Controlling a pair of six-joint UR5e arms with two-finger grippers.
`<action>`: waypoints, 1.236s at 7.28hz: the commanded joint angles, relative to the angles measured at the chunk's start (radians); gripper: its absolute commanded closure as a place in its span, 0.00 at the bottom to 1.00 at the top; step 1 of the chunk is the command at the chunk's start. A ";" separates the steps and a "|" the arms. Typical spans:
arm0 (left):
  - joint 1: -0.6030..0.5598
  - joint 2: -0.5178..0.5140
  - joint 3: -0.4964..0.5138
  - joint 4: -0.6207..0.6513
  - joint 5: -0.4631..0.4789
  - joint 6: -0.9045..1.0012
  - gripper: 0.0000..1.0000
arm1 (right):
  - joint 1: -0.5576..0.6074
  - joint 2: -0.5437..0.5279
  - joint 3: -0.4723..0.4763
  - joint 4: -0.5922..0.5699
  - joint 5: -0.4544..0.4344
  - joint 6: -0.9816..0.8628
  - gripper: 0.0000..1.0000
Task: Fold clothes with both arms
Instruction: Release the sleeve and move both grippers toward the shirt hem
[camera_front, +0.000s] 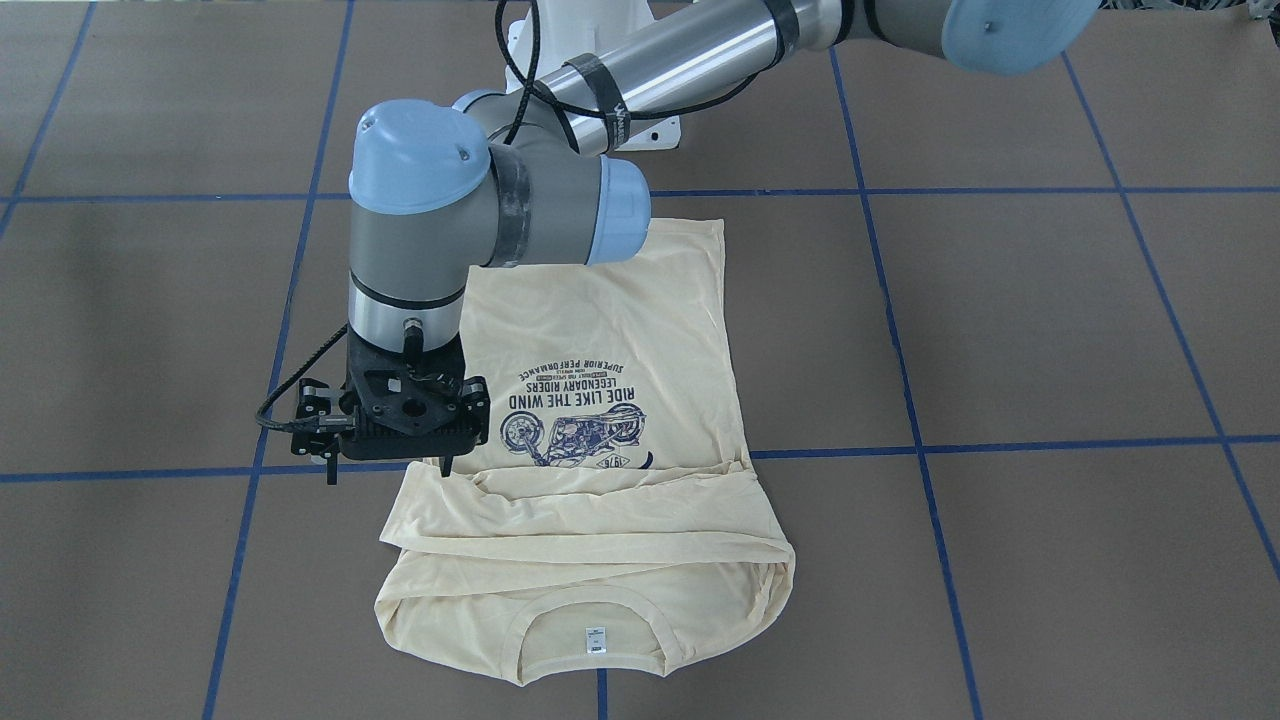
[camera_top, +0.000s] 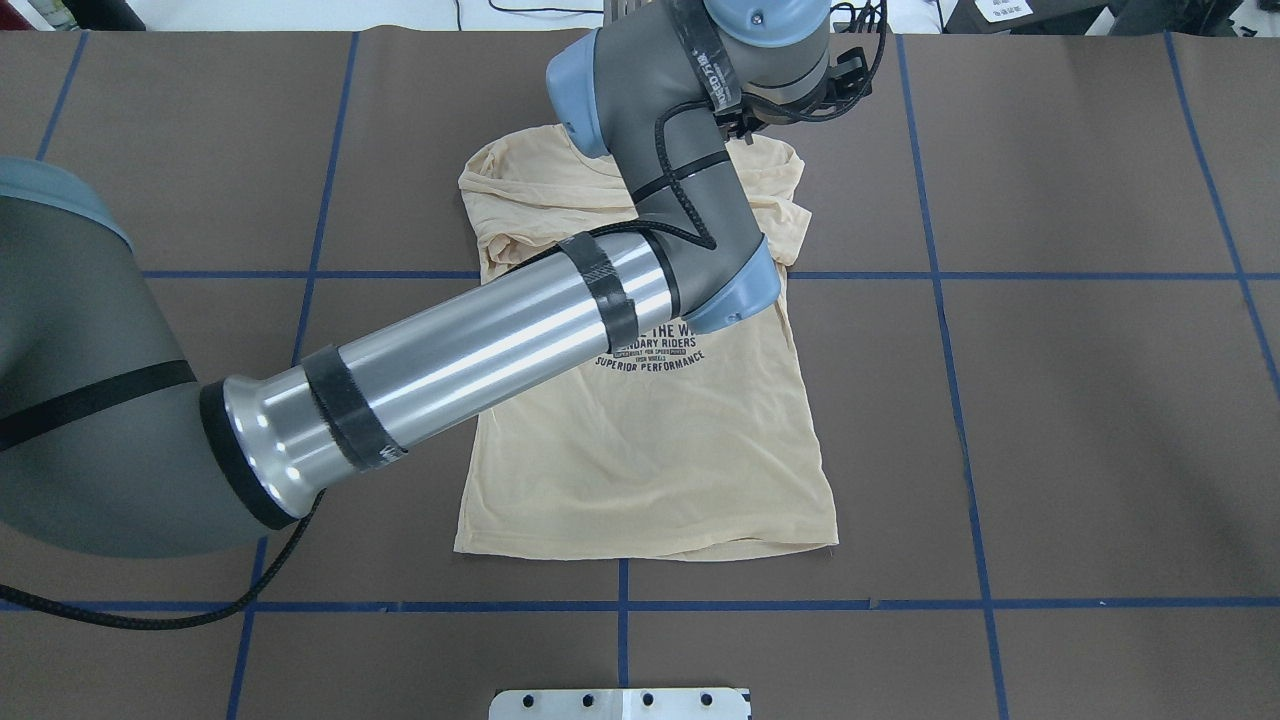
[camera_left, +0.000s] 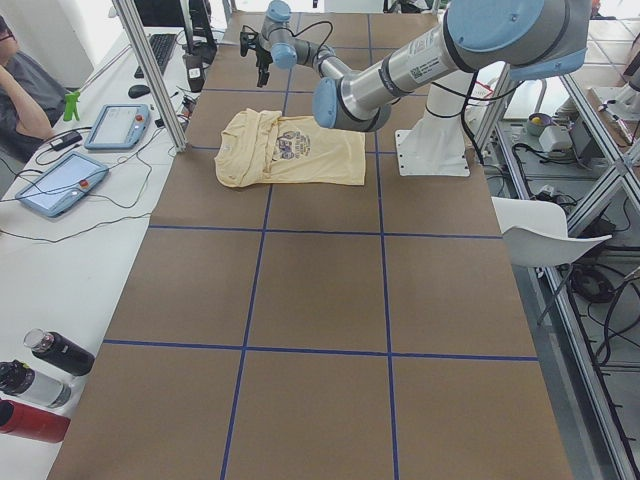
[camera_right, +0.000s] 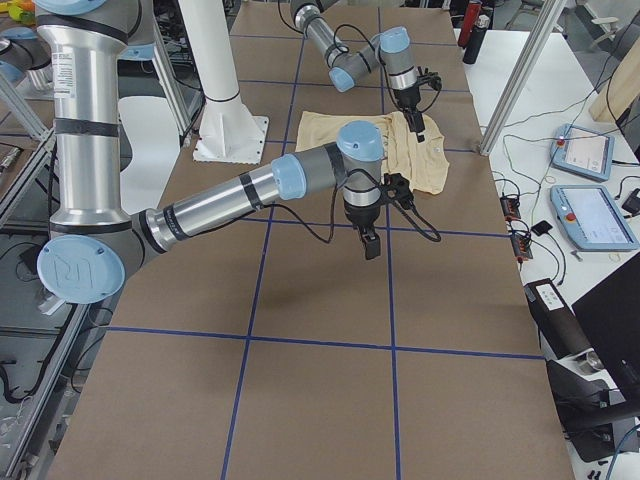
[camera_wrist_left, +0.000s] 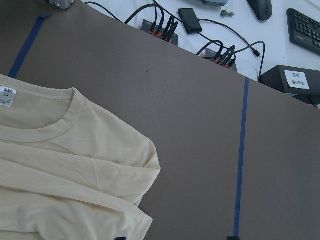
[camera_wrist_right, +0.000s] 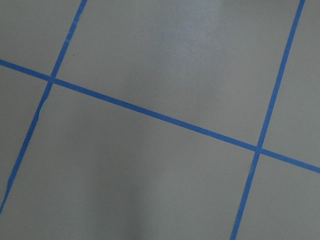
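Note:
The pale yellow shirt (camera_front: 620, 330) lies flat on the brown table, print up, with its collar and white neck label (camera_front: 596, 640) on the side away from the robot. Both sleeves are folded in across the chest (camera_front: 580, 510). It also shows in the overhead view (camera_top: 650, 450). My left arm reaches across the shirt. Its gripper (camera_front: 388, 468) hangs open and empty high above the shirt's shoulder edge on my right side. The left wrist view shows the collar (camera_wrist_left: 60, 115) and the two fingertips apart at the bottom edge. My right gripper (camera_right: 372, 245) hangs over bare table beside the shirt. I cannot tell whether it is open or shut.
The white pedestal base (camera_front: 640, 130) stands behind the shirt's hem. Blue tape lines (camera_wrist_right: 150, 115) mark the table in squares. Beyond the far edge are cables (camera_wrist_left: 165, 27), teach pendants (camera_left: 60, 180), an aluminium post (camera_left: 160, 80) and an operator. Bottles (camera_left: 50, 355) lie at the left end.

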 joint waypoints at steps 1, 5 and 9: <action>-0.018 0.259 -0.424 0.223 -0.061 0.180 0.00 | -0.003 0.011 0.015 0.001 0.009 0.074 0.00; -0.047 0.791 -1.100 0.399 -0.067 0.451 0.00 | -0.180 -0.007 0.044 0.327 0.013 0.603 0.00; -0.032 1.032 -1.259 0.387 -0.073 0.368 0.00 | -0.620 -0.074 0.254 0.394 -0.345 1.108 0.00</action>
